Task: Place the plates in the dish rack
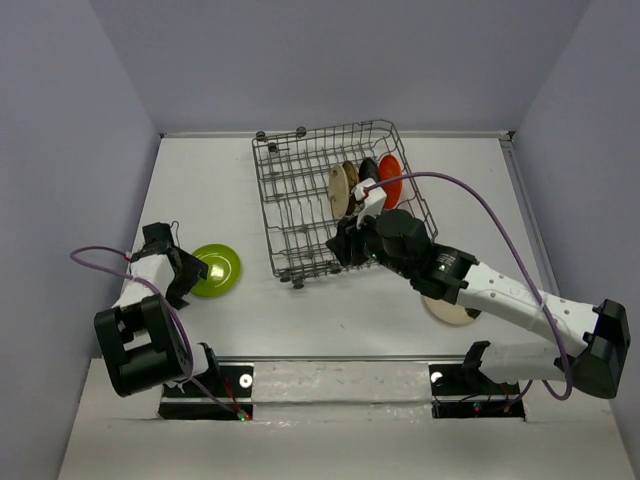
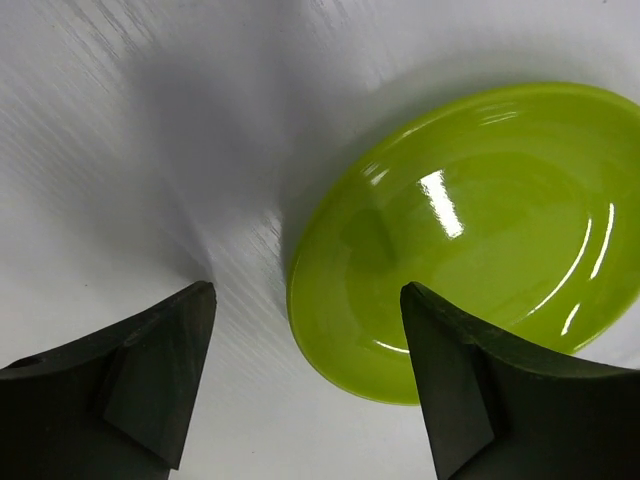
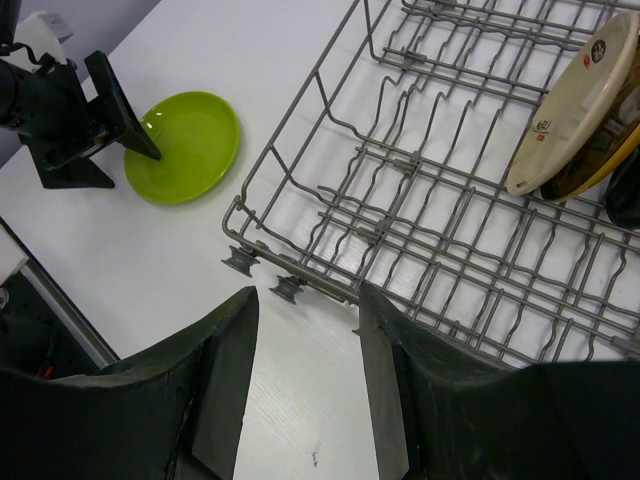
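Presently the left gripper (image 2: 305,300) sits low at the glossy lime green round plate (image 2: 470,230), flat on the white table (image 2: 150,120), jaws spread astride its near rim, likely to pinch the edge. The right gripper (image 3: 305,300) hovers over a corner of the grey wire dish rack (image 3: 290,120), jaws parted, empty. Inside, four plates (image 1: 365,180) stand upright, propped between tines (image 3: 400,160).

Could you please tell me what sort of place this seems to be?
Most likely a robotics lab test cell, not a home kitchen: a plain white table boxed in by blank grey walls, two robot arms bolted at its near edge, and a wire dish rack with small plates as props.
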{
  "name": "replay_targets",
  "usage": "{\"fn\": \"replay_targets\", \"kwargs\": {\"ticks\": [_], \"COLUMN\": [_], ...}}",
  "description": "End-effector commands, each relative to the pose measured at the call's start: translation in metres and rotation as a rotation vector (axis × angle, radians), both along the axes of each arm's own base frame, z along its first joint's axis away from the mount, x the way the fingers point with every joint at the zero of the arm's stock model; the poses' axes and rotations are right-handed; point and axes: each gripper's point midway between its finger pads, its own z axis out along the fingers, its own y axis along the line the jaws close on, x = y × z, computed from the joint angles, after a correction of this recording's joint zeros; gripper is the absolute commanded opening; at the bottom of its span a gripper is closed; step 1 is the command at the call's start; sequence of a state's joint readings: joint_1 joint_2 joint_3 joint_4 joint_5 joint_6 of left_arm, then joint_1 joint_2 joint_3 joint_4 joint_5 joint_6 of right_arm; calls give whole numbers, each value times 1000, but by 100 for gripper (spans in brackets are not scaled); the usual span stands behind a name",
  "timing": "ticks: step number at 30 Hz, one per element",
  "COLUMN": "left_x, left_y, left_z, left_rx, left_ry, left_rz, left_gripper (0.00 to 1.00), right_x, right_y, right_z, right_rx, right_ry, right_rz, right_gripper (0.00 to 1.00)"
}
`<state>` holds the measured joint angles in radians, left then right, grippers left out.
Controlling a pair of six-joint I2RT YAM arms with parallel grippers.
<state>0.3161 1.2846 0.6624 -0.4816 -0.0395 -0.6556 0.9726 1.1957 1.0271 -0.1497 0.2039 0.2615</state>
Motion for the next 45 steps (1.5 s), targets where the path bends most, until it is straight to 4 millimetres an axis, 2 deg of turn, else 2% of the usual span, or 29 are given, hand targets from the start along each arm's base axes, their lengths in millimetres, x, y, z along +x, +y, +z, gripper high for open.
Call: {"fn": "replay_targets", "kwargs": {"ticks": [1, 3, 4, 6, 7, 9, 10, 11, 13, 15, 18, 21, 26, 27, 29, 30, 31, 32, 33, 35, 36, 37, 38, 39, 41, 42, 45], "left_x": [7, 10, 9, 11, 14, 18, 25, 22, 34, 36, 48, 65, 75, 77, 82, 85, 89, 93, 94, 97, 94, 93, 89, 87, 82, 76, 70], "left_y": [7, 3, 0, -2, -12, -18, -18, -21, -25, -25, -17, -9, -11, -17, -25, -35, -40, -47, -57, -73, -90, -101, -120, -127, -141, -152, -166], "left_z": [-8, -20, -26, -33, -37, -42, -42, -45, -37, -33, -10, 37, 111, 123, 148, 159, 178, 196, 211, 240, 247, 258, 264, 268, 272, 276, 279], "left_rx": [16, -12, -28, -43, -95, -125, -127, -137, -161, -176, -128, -43, 45, 33, 18, -19, -17, -31, -46, -50, -81, -83, -114, -102, -105, -111, -122], "left_ry": [-9, -12, -11, -16, -27, -64, -101, -110, -200, -244, -357, -539, -785, -821, -896, -943, -1010, -1057, -1102, -1186, -1207, -1250, -1270, -1282, -1299, -1315, -1332], "left_rz": [30, 31, 27, 31, 11, -3, -9, -15, -51, -54, -70, -98, -159, -194, -234, -280, -316, -349, -403, -501, -576, -636, -717, -758, -828, -881, -950], "left_gripper": [81, 76, 68, 63, 58, 49, 41, 26, 7, 5, 5, 6, 6, 6, 6, 6, 6, 6, 6, 6, 6, 6, 6, 6, 6, 6, 6], "right_x": [7, 8, 8, 7, 7, 7, 7, 6, 4, 3, 1, 1, -1, -2, -1, 1, -1, 3, 9, 20, 26, 35, 41, 48, 51, 60, 60], "right_y": [0, 4, 5, 6, 7, 10, 12, 13, 17, 20, 28, 36, 49, 52, 60, 62, 69, 74, 76, 77, 79, 77, 76, 76, 77, 74, 78], "right_z": [2, -2, -3, -5, -5, -7, -5, -4, -1, 2, 8, 12, 27, 36, 39, 42, 51, 47, 56, 57, 52, 60, 61, 57, 62, 65, 70], "right_rx": [6, 0, -2, -5, -5, -7, -4, -1, 10, 19, 33, 44, 69, 83, 88, 90, 107, 94, 104, 111, 110, 133, 145, 146, 169, 175, 191], "right_ry": [-25, -16, -13, -9, -8, -4, -5, -1, 1, 2, 6, 11, 3, -5, -6, -14, -21, -22, -33, -26, -11, -8, 6, 18, 29, 27, 34], "right_rz": [-30, -23, -19, -13, -10, -3, 8, 15, 33, 47, 78, 105, 157, 168, 191, 193, 225, 229, 222, 227, 237, 252, 252, 256, 302, 301, 351], "right_gripper": [51, 51, 51, 51, 51, 50, 50, 50, 50, 51, 51, 51, 53, 59, 67, 76, 80, 82, 85, 87, 87, 88, 88, 88, 89, 89, 90]}}
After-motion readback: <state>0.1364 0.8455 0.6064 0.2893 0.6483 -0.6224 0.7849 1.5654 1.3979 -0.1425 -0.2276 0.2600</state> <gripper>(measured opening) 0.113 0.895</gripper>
